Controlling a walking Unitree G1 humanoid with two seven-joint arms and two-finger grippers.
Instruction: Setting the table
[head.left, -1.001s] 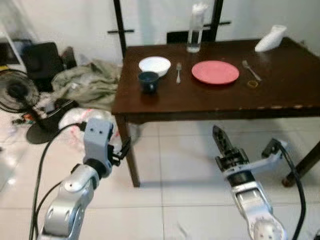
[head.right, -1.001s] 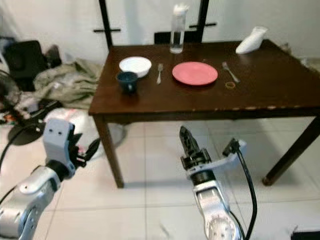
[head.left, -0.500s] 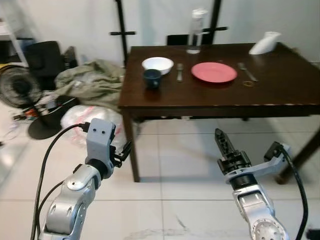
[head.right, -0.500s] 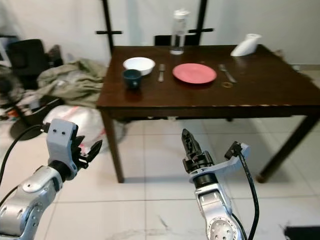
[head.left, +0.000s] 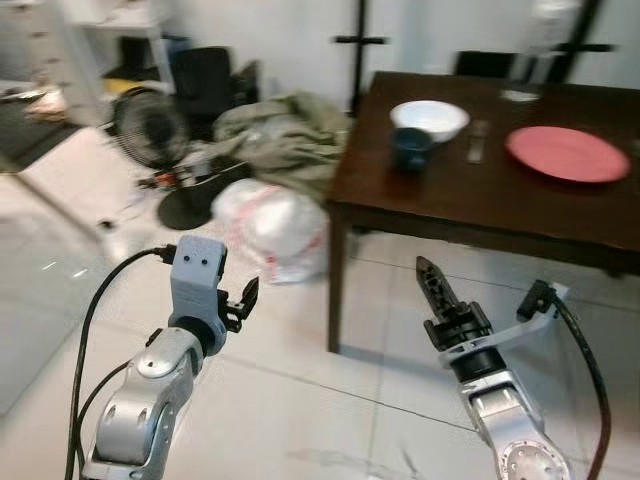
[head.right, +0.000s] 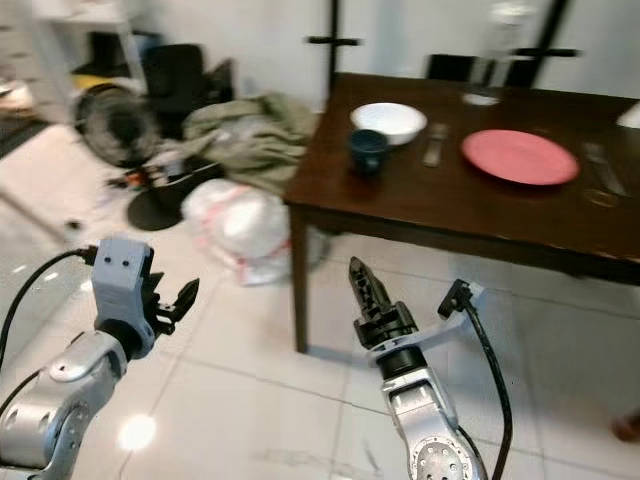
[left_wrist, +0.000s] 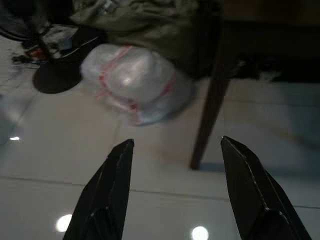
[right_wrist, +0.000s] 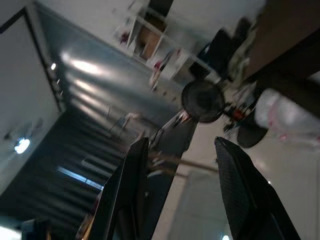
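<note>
Both arms ride low in the lower frame, nothing held — left gripper open, right gripper open too. The red plate, white bowl and dark cup sit upper right on the table. Best to square up to it before reaching — not sideways.

Fan, clothes heap — plastic bag.

A lived-in home dining room — a dark wooden table laid with a red plate and white bowl, tiled floor, a floor fan, heaped laundry nearby.
</note>
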